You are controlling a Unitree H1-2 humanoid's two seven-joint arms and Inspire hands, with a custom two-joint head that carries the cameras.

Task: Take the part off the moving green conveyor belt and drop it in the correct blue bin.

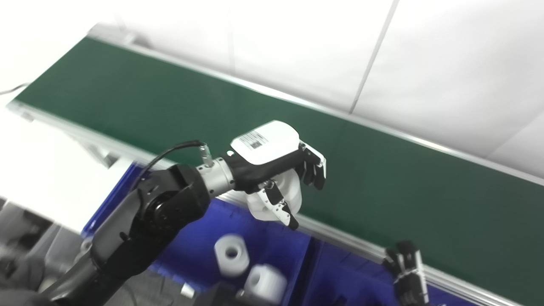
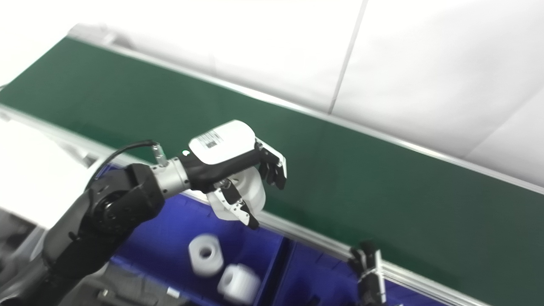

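My left hand (image 1: 272, 165) is shut on a white cylindrical part (image 1: 293, 193) and holds it in the air over the near rail of the green conveyor belt (image 1: 382, 170), above the left blue bin (image 1: 195, 242). The hand and part also show in the right eye view (image 2: 236, 165). Two white cylindrical parts (image 1: 231, 253) (image 1: 265, 282) lie in that bin. Only part of my right hand (image 1: 408, 272) shows at the bottom edge, near the belt's near rail, over the right blue bin (image 1: 352, 276). The belt surface in view carries no part.
The belt's metal near rail (image 1: 340, 238) runs diagonally between belt and bins. A divider (image 1: 308, 267) separates the two blue bins. A white wall (image 1: 382, 55) stands behind the belt. A white surface (image 1: 38, 170) lies at the left.
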